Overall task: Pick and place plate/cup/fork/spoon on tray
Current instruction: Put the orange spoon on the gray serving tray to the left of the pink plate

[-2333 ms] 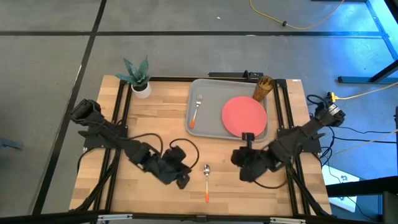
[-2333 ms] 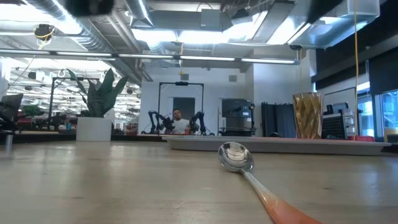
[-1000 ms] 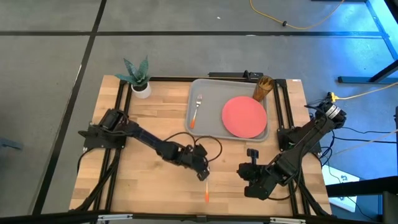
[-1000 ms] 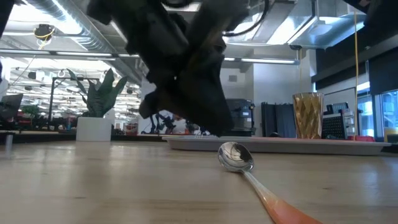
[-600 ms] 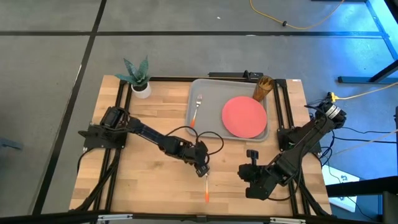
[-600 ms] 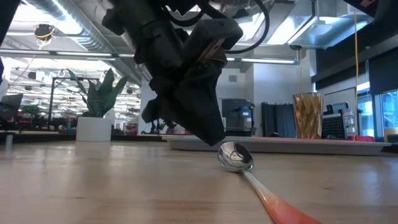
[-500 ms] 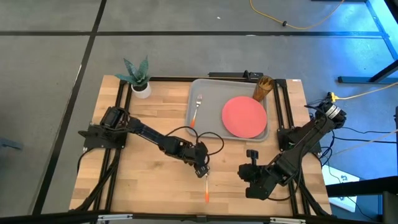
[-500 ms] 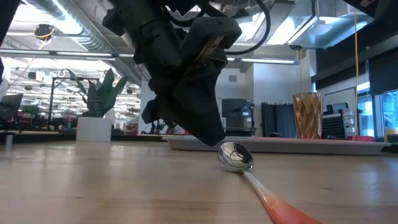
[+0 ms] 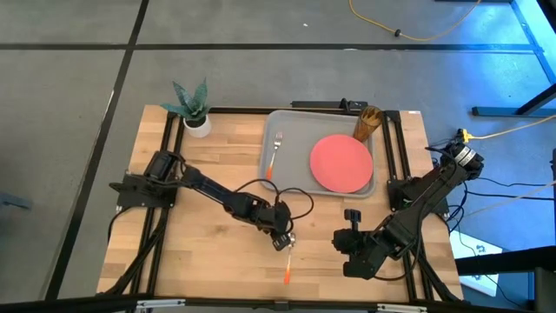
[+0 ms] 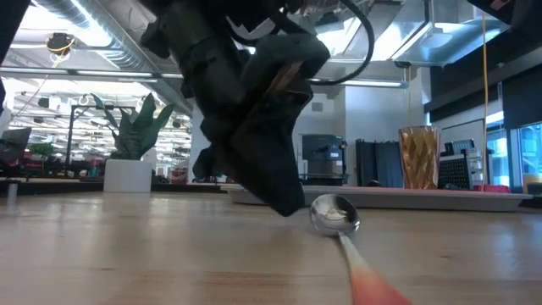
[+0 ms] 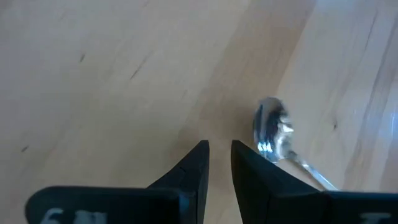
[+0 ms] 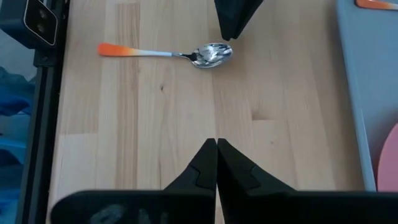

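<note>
Now that the left gripper [image 11: 219, 149] has dropped the last stretch to the wood, its fingers stand only a narrow slit apart and hold nothing; the tips sit on the board just beside the bowl of the spoon [image 11: 272, 130], not astride it. Seen from table height, the bowl has slid a little sideways from where it lay a moment ago, and the orange handle looks smeared, so I judge the fingertip has nudged the spoon rather than caught it. From above, the handle runs off toward 6 o'clock from the gripper, while the tray [image 9: 269, 174] lies at about 1 o'clock, well apart. On it are the fork [image 9: 275, 152], the plate [image 9: 341, 163] and, at the far corner, the cup [image 9: 367, 124]. That leaves the spoon as the one piece still on the table. As things stand, a squeeze would probably close on air; the tips would need to straddle the neck or handle first. Off at 3 o'clock the right gripper [image 9: 349, 215] waits with its fingers pressed together, empty
</note>
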{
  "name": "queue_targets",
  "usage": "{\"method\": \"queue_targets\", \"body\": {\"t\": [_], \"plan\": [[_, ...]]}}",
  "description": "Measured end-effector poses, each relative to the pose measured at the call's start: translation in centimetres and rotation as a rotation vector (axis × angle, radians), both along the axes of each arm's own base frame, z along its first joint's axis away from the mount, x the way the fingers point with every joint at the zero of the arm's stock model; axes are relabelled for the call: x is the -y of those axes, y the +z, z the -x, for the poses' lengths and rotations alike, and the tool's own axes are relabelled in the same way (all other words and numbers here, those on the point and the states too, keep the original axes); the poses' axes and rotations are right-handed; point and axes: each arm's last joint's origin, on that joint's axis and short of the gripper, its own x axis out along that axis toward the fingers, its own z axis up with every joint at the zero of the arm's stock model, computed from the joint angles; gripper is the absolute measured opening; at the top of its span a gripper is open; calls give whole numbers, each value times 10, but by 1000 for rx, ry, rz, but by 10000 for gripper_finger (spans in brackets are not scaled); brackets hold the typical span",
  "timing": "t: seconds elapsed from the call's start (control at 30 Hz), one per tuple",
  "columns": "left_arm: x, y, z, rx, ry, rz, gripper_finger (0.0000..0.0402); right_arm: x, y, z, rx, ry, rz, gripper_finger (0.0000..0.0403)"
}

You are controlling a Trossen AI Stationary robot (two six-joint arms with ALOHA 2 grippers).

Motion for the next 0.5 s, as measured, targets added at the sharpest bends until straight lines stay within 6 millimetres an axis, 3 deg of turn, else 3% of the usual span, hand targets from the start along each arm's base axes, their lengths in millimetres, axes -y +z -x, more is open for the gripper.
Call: {"method": "queue_targets", "body": {"t": [0.5], "plan": [[-4,4,-3,36,-95,-22,61,0,0,0,-15,8,-12,4]]}}
